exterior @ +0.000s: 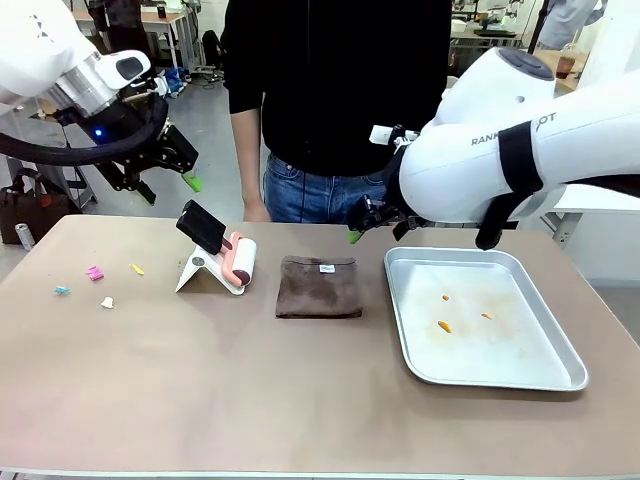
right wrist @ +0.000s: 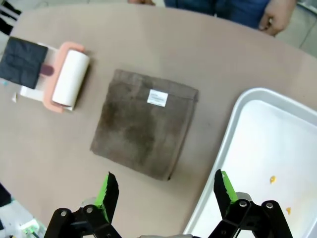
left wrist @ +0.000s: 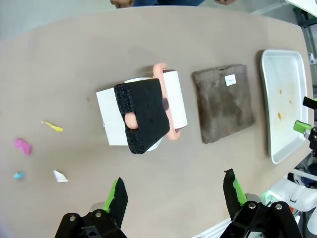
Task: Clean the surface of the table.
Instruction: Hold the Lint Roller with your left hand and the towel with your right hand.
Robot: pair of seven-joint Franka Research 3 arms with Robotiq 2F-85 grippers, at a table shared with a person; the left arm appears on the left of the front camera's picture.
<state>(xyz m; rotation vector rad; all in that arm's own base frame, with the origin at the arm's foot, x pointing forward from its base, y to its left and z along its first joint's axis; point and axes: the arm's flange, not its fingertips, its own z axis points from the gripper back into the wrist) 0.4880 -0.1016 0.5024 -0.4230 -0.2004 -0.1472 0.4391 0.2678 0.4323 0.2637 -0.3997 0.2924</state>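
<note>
The table (exterior: 300, 400) spreads across the front view, its top smooth, matte and beige-brown with a thin pale edge.

Left of its middle lies a lint roller (exterior: 240, 262). It has a white paper cylinder in a salmon-pink frame and a handle wrapped in coarse black foam, and it is propped on a folded white stand (left wrist: 111, 126). Just to the roller's right is a folded brown cloth (exterior: 318, 287), roughly square and napped, with a small white label. Past a narrow gap sits a shiny metal tray (exterior: 500, 350), rimmed and round-cornered. A few orange crumbs (exterior: 443, 326) lie on its floor.

Near the table's left end, small scraps lie scattered apart: pink (exterior: 95, 272), yellow (exterior: 137, 269), blue (exterior: 62, 291) and white (exterior: 107, 302).

A person (exterior: 330, 100) in a black top and blue jeans stands at the far edge, behind the cloth. The bulky white right arm (exterior: 520, 150) crosses in front of them, above the tray's far rim.

The left gripper (left wrist: 174, 186) hangs above the table near the roller, jaws spread wide, empty and touching nothing. The right gripper (right wrist: 166, 184) hovers above the cloth's edge and the tray's rim, equally wide apart and holding nothing.
</note>
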